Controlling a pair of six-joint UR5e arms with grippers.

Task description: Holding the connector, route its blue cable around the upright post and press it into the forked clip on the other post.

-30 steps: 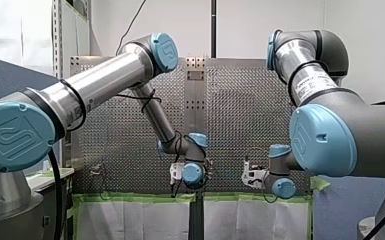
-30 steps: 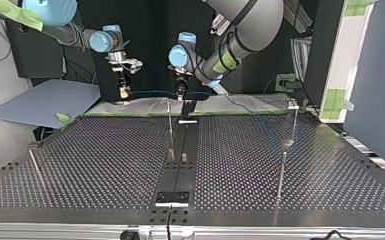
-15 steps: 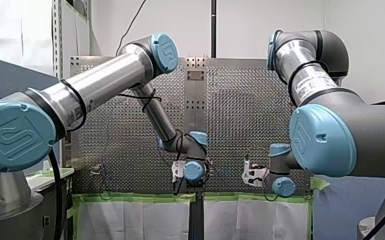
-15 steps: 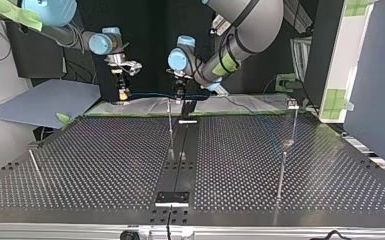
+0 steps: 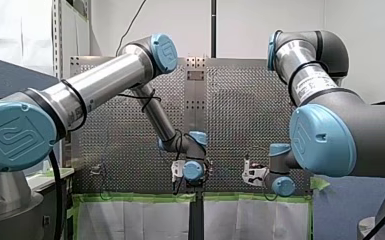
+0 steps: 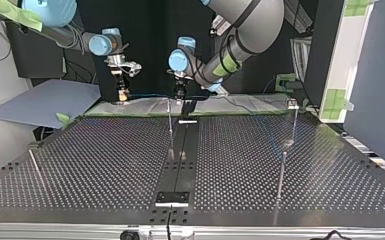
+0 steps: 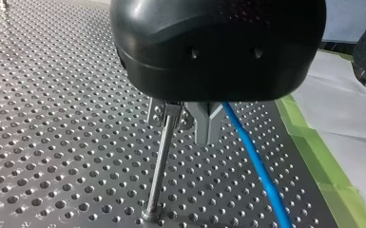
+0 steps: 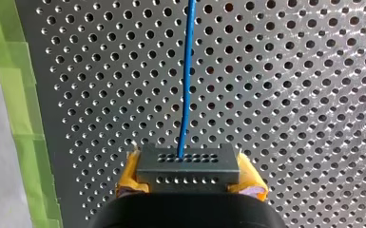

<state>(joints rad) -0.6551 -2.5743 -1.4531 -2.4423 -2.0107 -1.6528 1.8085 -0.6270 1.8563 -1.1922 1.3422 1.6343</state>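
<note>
Jaws of right gripper [image 8: 188, 179] clamped the connector [image 8: 188, 164] | jaws of left gripper [image 7: 190, 118]: state unreadable | blue cable [image 8: 186, 71] judged light, limp; rigid connector the surer hold.

Cable [image 8: 186, 71] is seen bright blue. Connector [image 8: 188, 164] is shown dk grey w/ two rows of small holes. R gripper [image 8: 188, 176] pads [image 8: 127, 180] are seen yellow-orange; L gripper [image 7: 185, 119] body, black. Table [image 8: 290, 95] is finished grey metal w/ regular hole grid, edged w/ green tape [image 8: 21, 118]. Post [image 7: 160, 161] is seen silver. Arms [image 5: 105, 82] are finished silver, lt-blue caps.
</note>
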